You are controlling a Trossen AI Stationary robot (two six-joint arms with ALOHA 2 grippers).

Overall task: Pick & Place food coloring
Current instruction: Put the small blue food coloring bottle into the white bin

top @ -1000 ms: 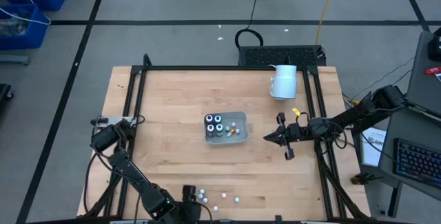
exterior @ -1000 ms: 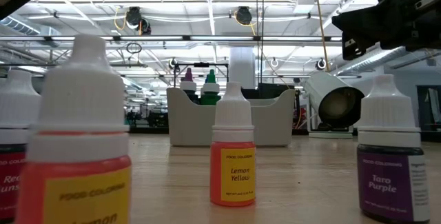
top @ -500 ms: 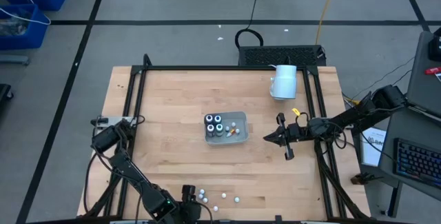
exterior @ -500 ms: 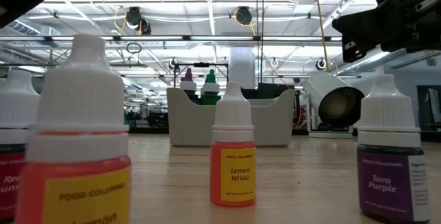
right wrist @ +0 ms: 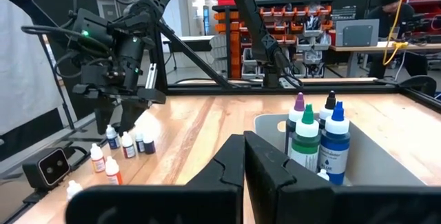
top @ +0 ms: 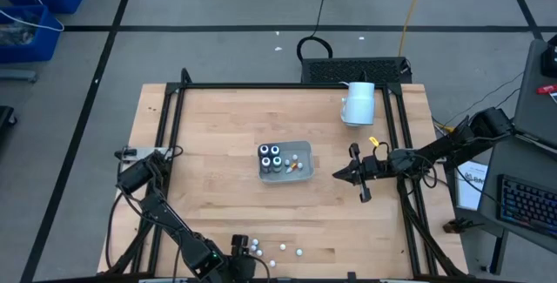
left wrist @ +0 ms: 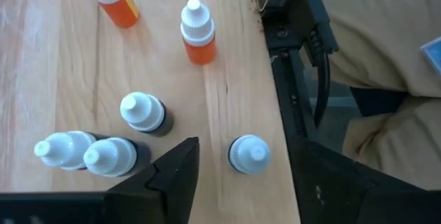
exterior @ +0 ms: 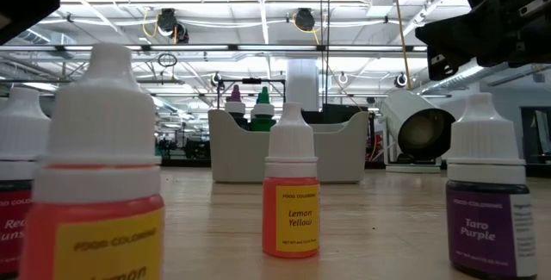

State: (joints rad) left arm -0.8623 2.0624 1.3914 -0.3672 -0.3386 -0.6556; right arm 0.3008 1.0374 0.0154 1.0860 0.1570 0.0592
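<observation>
Two fingers of my left gripper (left wrist: 238, 182) stand wide apart around one dark bottle with white cap (left wrist: 249, 154), not yet clamped on it. This bottle stands at the table (top: 218, 144) edge, far from the tray (top: 302, 154), beside the other loose bottles (top: 278, 249). My right gripper (top: 342, 173) waits just beside the tray with its jaws pressed together, holding nothing.

I judge the task is about half done: some bottles (right wrist: 318, 138) already stand in the tray, several are left near the edge. The table is pale wood inside a black frame; behind it is a workshop with shelves (right wrist: 275, 27)
</observation>
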